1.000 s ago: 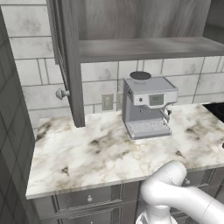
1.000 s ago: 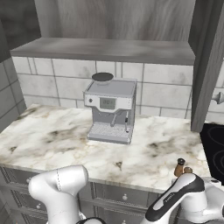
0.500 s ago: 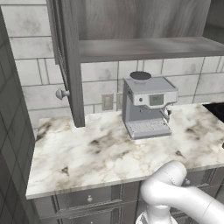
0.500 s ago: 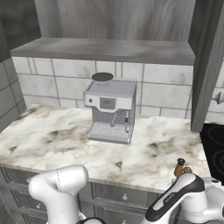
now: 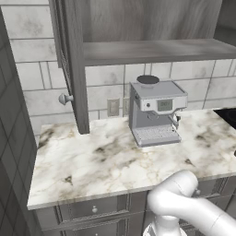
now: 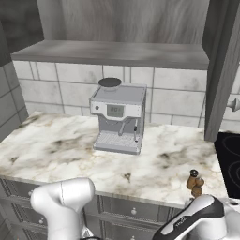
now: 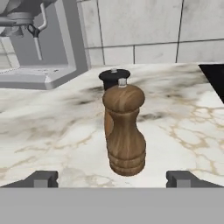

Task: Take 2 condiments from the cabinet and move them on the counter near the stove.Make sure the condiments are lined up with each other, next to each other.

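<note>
Two condiments stand upright on the white marble counter (image 7: 52,127), one right behind the other. The nearer is a brown wooden mill (image 7: 124,131) with a rounded head. Behind it a lighter one with a black cap (image 7: 113,76) is mostly hidden. My gripper (image 7: 113,178) is open just in front of the brown mill, one fingertip on each side, touching nothing. In the right base view the pair of condiments (image 6: 195,182) sits near the counter's front right corner, beside the black stove (image 6: 229,159). The cabinet (image 6: 112,51) hangs above the counter.
A silver espresso machine (image 6: 117,119) stands at mid counter against the tiled wall, left of the condiments. An open cabinet door (image 6: 220,70) with a round knob (image 6: 234,104) hangs at the right; another door (image 5: 76,69) hangs at the left. Grey drawer fronts (image 5: 92,209) run below the counter.
My gripper has opened within the last second. The condiments look unmoved and the arm has shifted slightly in the base views.
</note>
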{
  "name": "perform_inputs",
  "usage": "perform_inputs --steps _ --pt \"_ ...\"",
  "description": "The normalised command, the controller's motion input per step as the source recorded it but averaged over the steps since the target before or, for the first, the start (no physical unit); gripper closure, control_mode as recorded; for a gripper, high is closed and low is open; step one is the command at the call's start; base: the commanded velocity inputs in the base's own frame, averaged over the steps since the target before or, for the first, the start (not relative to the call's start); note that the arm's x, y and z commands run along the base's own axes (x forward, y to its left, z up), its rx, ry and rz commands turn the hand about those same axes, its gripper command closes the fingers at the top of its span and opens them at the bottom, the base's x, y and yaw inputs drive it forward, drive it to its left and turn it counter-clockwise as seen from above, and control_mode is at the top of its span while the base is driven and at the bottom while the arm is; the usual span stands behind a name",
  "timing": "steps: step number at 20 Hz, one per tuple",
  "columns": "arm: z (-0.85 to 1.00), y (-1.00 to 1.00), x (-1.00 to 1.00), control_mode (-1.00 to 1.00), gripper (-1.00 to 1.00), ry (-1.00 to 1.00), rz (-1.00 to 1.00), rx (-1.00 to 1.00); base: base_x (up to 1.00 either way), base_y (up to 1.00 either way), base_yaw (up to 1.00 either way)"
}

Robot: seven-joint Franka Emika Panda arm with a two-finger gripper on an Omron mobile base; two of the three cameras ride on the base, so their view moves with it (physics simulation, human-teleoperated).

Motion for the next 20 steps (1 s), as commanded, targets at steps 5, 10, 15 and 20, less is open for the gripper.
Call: perform_inputs --steps 5,10,15,20 --pt "0.34 0.49 -0.42 -1.0 -1.0 0.0 0.0 -0.06 0.0 0.0 0.0" --pt "0.38 0.92 -0.32 -1.0 -1.0 -0.02 0.0 -0.07 0.0 0.0 0.0" --pt "0.24 0.85 -0.14 -1.0 -1.0 -0.19 0.0 0.0 0.0 0.0 0.0" --pt "0.49 0.69 -0.13 -1.0 -1.0 -0.22 -0.07 0.0 0.0 0.0 0.0"
